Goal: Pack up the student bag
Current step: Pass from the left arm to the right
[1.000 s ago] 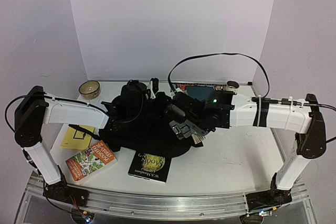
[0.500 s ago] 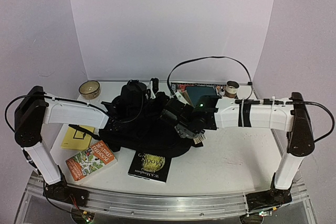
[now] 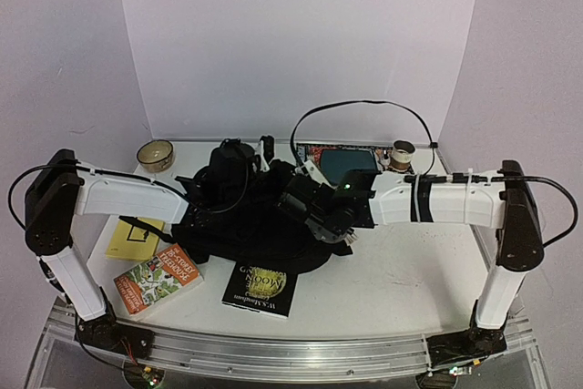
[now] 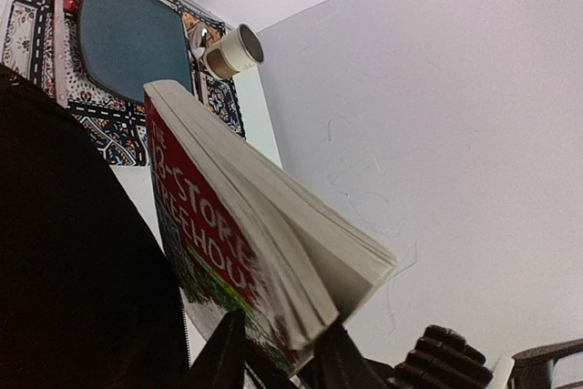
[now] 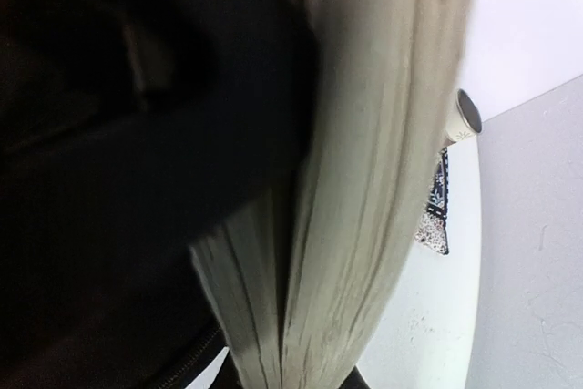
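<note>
Student bag under right gripper

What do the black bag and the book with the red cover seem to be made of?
The student bag: soft matte black fabric, judging by its slumped folds. The red book: paper pages, visible as fine layered edges, with a printed cover, probably card.
</note>
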{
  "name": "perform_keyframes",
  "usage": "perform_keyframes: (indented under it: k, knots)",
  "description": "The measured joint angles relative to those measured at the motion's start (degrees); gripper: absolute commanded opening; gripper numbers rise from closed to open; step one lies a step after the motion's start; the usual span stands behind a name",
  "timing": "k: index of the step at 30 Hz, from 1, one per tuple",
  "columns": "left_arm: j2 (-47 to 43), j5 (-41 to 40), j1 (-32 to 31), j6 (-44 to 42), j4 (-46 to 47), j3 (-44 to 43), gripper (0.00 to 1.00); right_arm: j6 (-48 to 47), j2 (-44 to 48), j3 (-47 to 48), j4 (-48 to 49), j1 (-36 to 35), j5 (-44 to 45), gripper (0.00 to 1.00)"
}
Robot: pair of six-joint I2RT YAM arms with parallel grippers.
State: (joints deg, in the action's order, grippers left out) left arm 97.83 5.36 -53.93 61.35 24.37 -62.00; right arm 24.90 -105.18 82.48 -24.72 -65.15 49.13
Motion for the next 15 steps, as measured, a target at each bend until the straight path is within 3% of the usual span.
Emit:
perform_keyframes:
  k: [2,9,15]
  knots:
    - [-0.5,0.0,0.3,-0.6,0.1,0.1,0.54,-0.8,1.5,-0.5,-0.1,0.4,-1.7,0.0]
    - [-7.1,0.9,3.2,-5.4,2.2,2.3,0.82,-4.7,10.1,-0.7,-1.1,4.1,-12.8,0.0]
    - [-13.2,3.8,7.4,-10.4,3.8,6.9,0.91,-6.3,16.6,-0.7,-1.0,12.6,-26.2,0.0]
